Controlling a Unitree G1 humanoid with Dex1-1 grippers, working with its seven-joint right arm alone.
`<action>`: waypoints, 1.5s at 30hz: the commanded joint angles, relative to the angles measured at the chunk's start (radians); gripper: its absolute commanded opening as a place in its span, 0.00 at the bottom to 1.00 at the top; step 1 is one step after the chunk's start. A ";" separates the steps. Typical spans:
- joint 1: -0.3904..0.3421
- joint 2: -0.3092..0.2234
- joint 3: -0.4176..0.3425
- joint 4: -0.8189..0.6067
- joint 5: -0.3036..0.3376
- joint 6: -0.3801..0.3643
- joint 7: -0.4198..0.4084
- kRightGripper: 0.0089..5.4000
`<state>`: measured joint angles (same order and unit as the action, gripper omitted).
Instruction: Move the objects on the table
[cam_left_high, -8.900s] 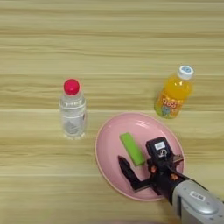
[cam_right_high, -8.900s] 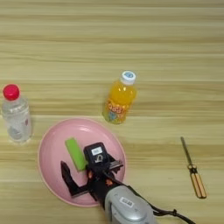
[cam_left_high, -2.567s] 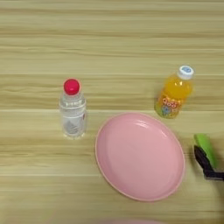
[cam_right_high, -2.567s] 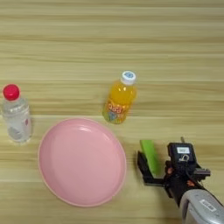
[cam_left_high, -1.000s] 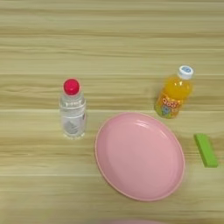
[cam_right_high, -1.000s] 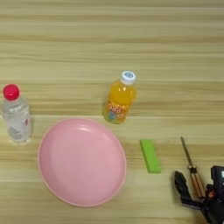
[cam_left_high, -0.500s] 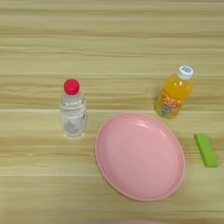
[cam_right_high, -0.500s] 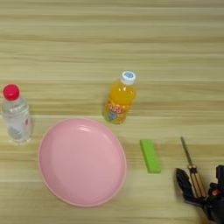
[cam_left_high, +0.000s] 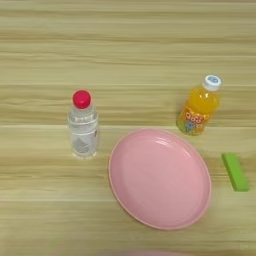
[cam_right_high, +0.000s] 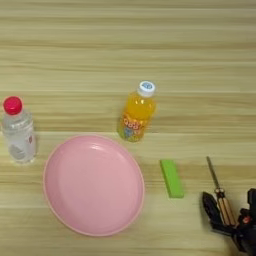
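The wooden table (cam_right_high: 125, 45) fills both views, its grain running left to right. The green block (cam_right_high: 171, 178) lies flat on the bare wood just right of the pink plate (cam_right_high: 75, 220), apart from the plate's rim with a narrow strip of table between them. In the left eye view the block sits close to the picture's right edge.

The screwdriver (cam_right_high: 220, 195) lies further right, roughly parallel to the block, its thin shaft pointing toward the far side of the table and its dark-striped tan handle toward the near edge. The gripper (cam_right_high: 230, 220) comes in at the lower right corner of the right eye view. Its two black fingers are spread apart, one on each side of the screwdriver's handle. Whether they touch the handle cannot be told.

The juice bottle (cam_right_high: 136, 112) stands upright just beyond the plate's far rim, a little left of the block. The clear bottle (cam_right_high: 17, 131) with the red cap stands upright left of the plate.

The far half of the table is open wood, and a bare band runs between the block and the screwdriver.
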<state>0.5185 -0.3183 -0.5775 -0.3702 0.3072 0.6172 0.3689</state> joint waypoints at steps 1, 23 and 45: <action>0.049 -0.030 0.029 -0.013 -0.040 0.004 -0.008 0.84; 0.074 -0.031 0.059 -0.067 -0.033 0.012 -0.018 0.45; 0.074 -0.025 0.061 -0.084 -0.031 0.015 -0.026 0.17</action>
<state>0.5667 -0.3265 -0.5133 -0.4549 0.2976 0.6213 0.3610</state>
